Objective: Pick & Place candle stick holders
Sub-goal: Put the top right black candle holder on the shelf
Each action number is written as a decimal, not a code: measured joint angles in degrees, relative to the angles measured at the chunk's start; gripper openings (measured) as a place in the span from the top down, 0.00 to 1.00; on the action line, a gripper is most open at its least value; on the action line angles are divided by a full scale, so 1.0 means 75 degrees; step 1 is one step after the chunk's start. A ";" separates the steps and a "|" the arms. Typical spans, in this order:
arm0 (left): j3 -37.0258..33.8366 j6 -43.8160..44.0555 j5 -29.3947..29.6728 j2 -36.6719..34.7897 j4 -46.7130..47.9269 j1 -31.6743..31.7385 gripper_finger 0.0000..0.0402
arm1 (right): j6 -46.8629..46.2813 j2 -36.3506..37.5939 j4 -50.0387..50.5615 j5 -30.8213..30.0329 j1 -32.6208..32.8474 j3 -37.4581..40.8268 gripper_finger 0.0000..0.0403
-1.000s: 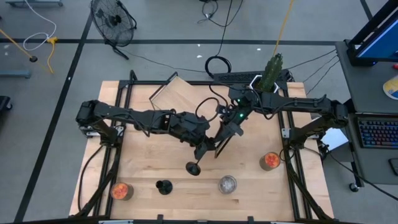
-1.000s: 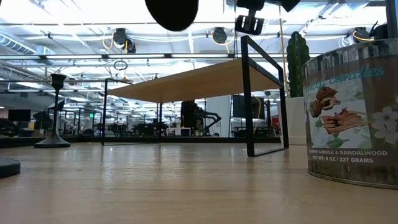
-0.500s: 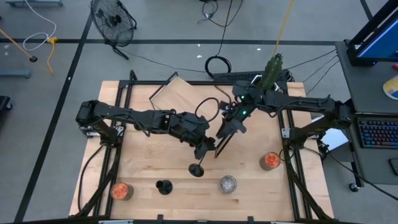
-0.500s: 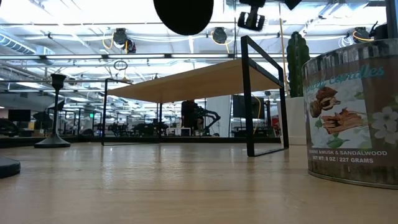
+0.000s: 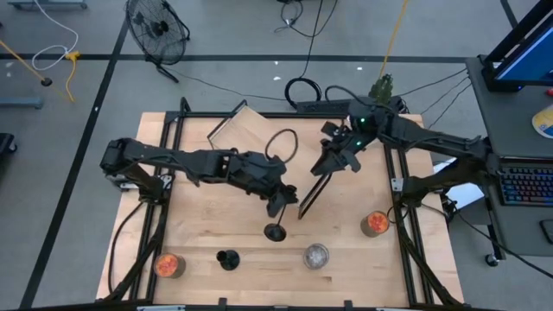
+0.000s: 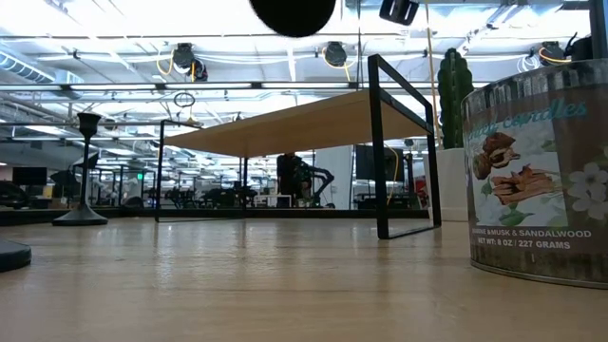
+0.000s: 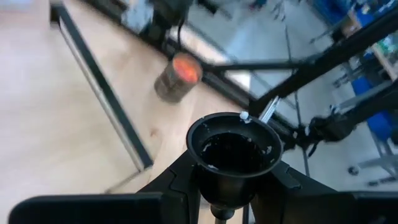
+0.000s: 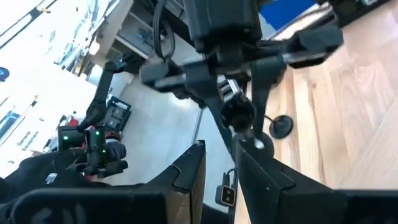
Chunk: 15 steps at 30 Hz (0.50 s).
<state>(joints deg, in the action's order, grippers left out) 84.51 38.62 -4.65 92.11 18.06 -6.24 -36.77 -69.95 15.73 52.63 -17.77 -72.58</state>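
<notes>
My left gripper is at the table's middle, shut on a black candle stick holder. The holder's round base shows at the top of the low view. My right gripper is open and empty, raised to the far right of it. A second black holder, a silvery cup and two orange glass cups stand on the table near its near edge. A third black holder stands upright on its base at the left of the low view. My left gripper pinches the black holder between its two fingers, just under its funnel-shaped cup. The holder is lifted clear of the table. It is tilted, with its base toward the near edge and its cup opening toward the wrist camera.
A small wooden shelf on a black metal frame stands at the far middle; one leg is close beside my left gripper. A green cactus stands at the far right. Bare wood lies between the shelf and the near row of cups.
My right gripper has drawn back from the left gripper, going up and toward the table's far right. My left gripper has carried the black holder a little upward and to the right; the holder stays clear of the table.
</notes>
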 joint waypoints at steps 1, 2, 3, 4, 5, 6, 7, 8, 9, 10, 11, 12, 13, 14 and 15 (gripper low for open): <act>0.0000 -0.0042 0.0113 -0.0137 0.0064 0.0000 0.75 | 0.0000 0.0062 0.0004 0.0000 -0.0033 0.0000 0.79; 0.0000 -0.0085 0.0237 -0.0245 0.0159 0.0000 0.75 | 0.0000 0.0106 0.0007 -0.0006 -0.0054 0.0000 0.79; 0.0000 -0.0093 0.0362 -0.0327 0.0141 0.0000 0.75 | 0.0001 0.0148 0.0010 -0.0011 -0.0076 0.0000 0.79; 0.0000 -0.0103 0.0520 -0.0437 0.0130 0.0000 0.75 | 0.0001 0.0184 0.0043 -0.0015 -0.0102 0.0000 0.79; 0.0000 -0.0148 0.0709 -0.0591 0.0255 0.0000 0.75 | 0.0000 0.0208 0.0069 -0.0016 -0.0127 0.0000 0.79; -0.0004 -0.0234 0.0900 -0.0730 0.0391 0.0000 0.75 | 0.0000 0.0227 0.0066 -0.0018 -0.0133 0.0000 0.79; -0.0005 -0.0332 0.1103 -0.0847 0.0360 0.0000 0.75 | 0.0003 0.0235 0.0058 -0.0018 -0.0138 0.0000 0.79; 0.0004 -0.0446 0.1345 -0.0955 0.0298 0.0000 0.75 | 0.0008 0.0235 0.0055 -0.0018 -0.0138 0.0000 0.79; 0.0009 -0.0581 0.1660 -0.1108 0.0342 0.0000 0.75 | 0.0008 0.0241 0.0059 -0.0020 -0.0138 0.0000 0.79; 0.0003 -0.0738 0.2001 -0.1238 0.0452 0.0000 0.75 | 0.0013 0.0241 0.0075 -0.0021 -0.0135 0.0000 0.79; 0.0003 -0.0915 0.2335 -0.1320 0.0461 0.0000 0.75 | 0.0033 0.0241 0.0085 -0.0021 -0.0135 0.0000 0.79; 0.0003 -0.1110 0.2672 -0.1406 0.0398 0.0010 0.75 | 0.0059 0.0241 0.0113 -0.0021 -0.0135 0.0000 0.79; 0.0003 -0.1300 0.3036 -0.1505 0.0435 0.0027 0.75 | 0.0072 0.0241 0.0133 -0.0021 -0.0135 0.0000 0.79; 0.0003 -0.1503 0.3375 -0.1590 0.0525 0.0029 0.75 | 0.0082 0.0241 0.0130 -0.0024 -0.0135 0.0000 0.79; 0.0003 -0.1723 0.3681 -0.1658 0.0520 0.0052 0.75 | 0.0091 0.0241 0.0125 -0.0024 -0.0135 0.0000 0.79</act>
<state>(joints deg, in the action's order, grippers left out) 84.53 25.70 22.96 79.68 21.96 -5.85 -36.09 -68.14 16.67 52.45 -18.79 -72.58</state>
